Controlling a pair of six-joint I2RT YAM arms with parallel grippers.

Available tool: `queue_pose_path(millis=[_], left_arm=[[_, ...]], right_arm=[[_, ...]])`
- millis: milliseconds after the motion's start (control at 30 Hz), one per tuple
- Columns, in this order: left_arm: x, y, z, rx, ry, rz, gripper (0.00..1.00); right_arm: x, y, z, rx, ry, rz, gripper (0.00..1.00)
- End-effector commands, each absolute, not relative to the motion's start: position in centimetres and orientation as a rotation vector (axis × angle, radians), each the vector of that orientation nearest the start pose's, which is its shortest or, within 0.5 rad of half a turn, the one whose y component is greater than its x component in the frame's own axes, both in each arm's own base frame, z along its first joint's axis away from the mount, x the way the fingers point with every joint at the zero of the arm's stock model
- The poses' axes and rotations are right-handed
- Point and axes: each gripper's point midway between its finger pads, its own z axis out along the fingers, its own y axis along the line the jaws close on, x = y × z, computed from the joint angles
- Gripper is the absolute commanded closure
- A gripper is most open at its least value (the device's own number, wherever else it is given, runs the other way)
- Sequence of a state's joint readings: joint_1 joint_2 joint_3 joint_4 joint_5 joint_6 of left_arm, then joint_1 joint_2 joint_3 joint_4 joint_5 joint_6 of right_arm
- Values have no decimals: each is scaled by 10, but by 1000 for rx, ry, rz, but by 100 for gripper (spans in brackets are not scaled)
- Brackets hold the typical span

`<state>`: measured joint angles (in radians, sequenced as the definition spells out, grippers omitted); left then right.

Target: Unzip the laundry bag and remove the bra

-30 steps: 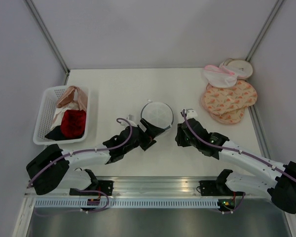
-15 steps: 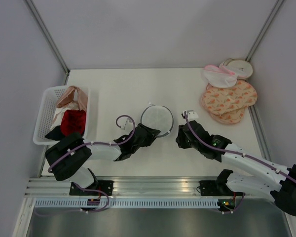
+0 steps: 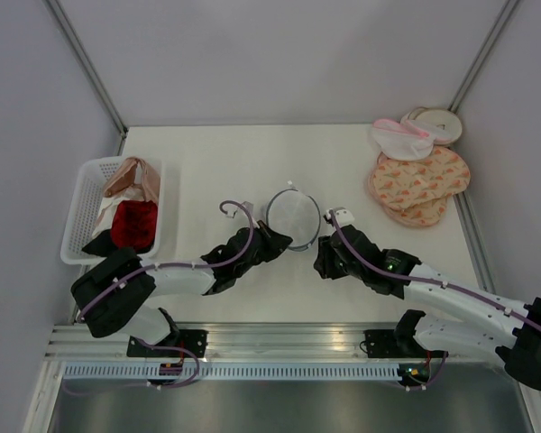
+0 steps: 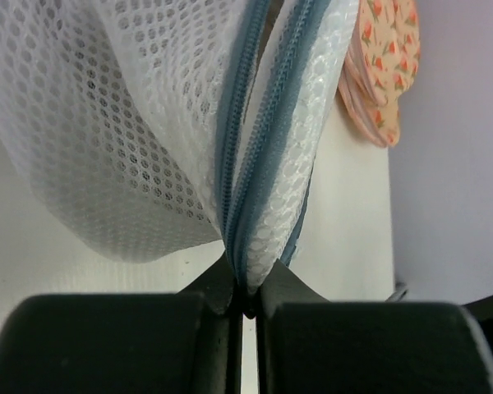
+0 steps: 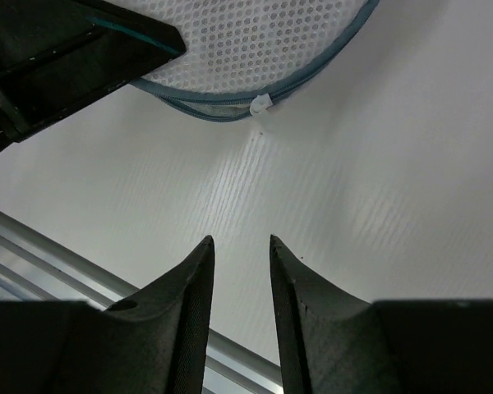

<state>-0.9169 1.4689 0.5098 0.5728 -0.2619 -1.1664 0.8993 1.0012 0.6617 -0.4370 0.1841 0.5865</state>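
Note:
The laundry bag (image 3: 294,216), a round white mesh drum with a blue-grey zipper, stands in the middle of the table. My left gripper (image 3: 278,241) is shut on its near left edge. In the left wrist view the fingers (image 4: 205,287) pinch the zipper seam (image 4: 251,164) and mesh (image 4: 123,123) between them. My right gripper (image 3: 322,262) hovers just right of the bag, open, with nothing between its fingertips (image 5: 199,254). The bag's rim (image 5: 255,41) and white zipper pull (image 5: 261,104) lie ahead of it. The bra is hidden; only a greyish tone shows through the mesh.
A white basket (image 3: 79,194) at the left holds red and peach garments. Flat peach patterned rounds (image 3: 419,185) and a pink-trimmed mesh pouch (image 3: 398,140) lie at the back right. A metal rail (image 3: 288,338) runs along the near table edge.
My left gripper went from open to shut on the bag's zipper edge. The bag has shifted slightly right. My right gripper moved a little left, toward the bag.

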Motion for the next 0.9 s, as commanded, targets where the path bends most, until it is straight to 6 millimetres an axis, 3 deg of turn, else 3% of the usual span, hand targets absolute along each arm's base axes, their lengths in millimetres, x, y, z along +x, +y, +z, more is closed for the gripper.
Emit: queue_pose_path(millis=[0, 167, 300, 433, 667, 867], left_arm=[[254, -321, 124, -72, 1995, -982, 98], [243, -313, 127, 40, 1983, -969, 98], [233, -320, 138, 95, 1963, -1050, 98], [222, -327, 142, 134, 1964, -1121, 98], [216, -323, 146, 121, 1957, -1153, 98], [216, -320, 156, 104, 1933, -1163, 98]], right_arm=[[181, 229, 121, -319, 2349, 587, 61], [180, 236, 117, -347, 2358, 612, 60], [180, 246, 106, -381, 2379, 634, 59], [184, 255, 108, -385, 2350, 665, 60], [194, 260, 104, -370, 2346, 642, 59], [190, 263, 97, -370, 2373, 662, 59]])
